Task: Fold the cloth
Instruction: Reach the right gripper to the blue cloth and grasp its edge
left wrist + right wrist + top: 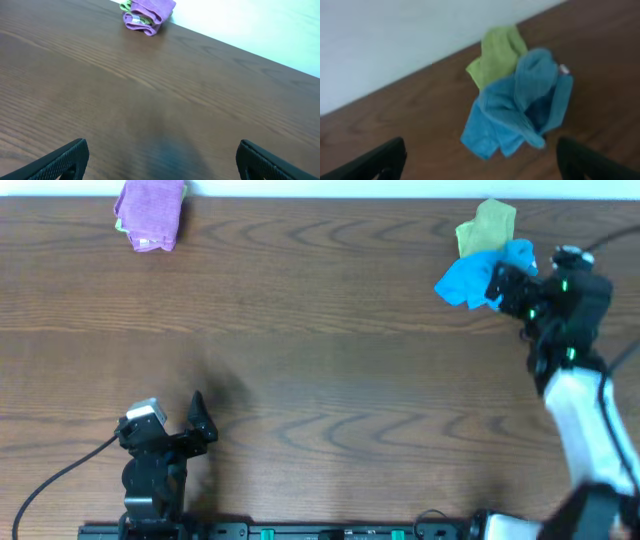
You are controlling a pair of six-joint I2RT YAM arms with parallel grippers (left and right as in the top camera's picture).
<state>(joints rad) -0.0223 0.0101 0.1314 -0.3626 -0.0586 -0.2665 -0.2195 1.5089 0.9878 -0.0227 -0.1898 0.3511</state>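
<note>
The sky-blue cloth [470, 277] lies crumpled at the far right of the table, touching a yellow-green cloth. In the right wrist view the blue cloth [520, 105] is a bunched heap ahead of the fingers. My right gripper [500, 283] is open and empty, still high above the table; its fingertips [480, 160] frame the bottom of the wrist view, short of the cloth. My left gripper [200, 420] is open and empty near the table's front left, its fingers [162, 160] over bare wood.
A yellow-green cloth [487, 226] lies behind the blue one, also in the right wrist view [497, 50]. A purple cloth [152, 212] sits at the far left back edge, seen in the left wrist view [149, 15]. The wooden table [320, 360] ends at a white wall.
</note>
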